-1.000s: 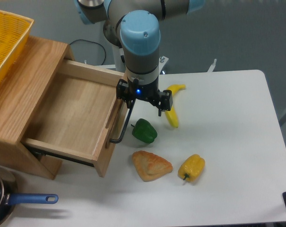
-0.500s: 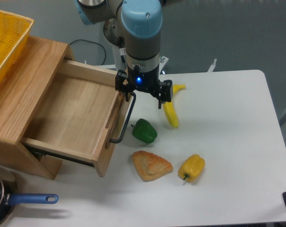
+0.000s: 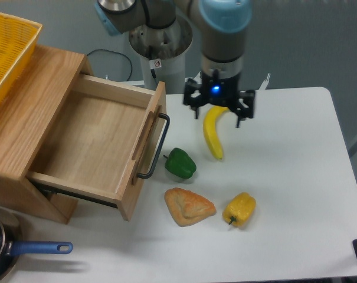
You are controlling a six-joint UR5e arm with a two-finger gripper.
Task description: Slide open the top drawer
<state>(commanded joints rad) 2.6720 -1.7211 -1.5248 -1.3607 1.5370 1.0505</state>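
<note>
No legible text — the robot base (image 3: 160, 41) sticker seems unreadable.

Yellow plastic basket (image 3: 7, 50) sitting on top of the wooden cabinet (image 3: 33, 112), cut off at the left edge. Banana (image 3: 212, 134) lying on the white table (image 3: 296, 194), green bell pepper (image 3: 180, 163) lying near its lower end. Pastry turnover (image 3: 189, 206) sitting below the green pepper, yellow bell pepper (image 3: 239, 209) lying just beside it. Pot with blue handle (image 3: 25, 250) showing at the bottom left corner, partly cut off.
</note>
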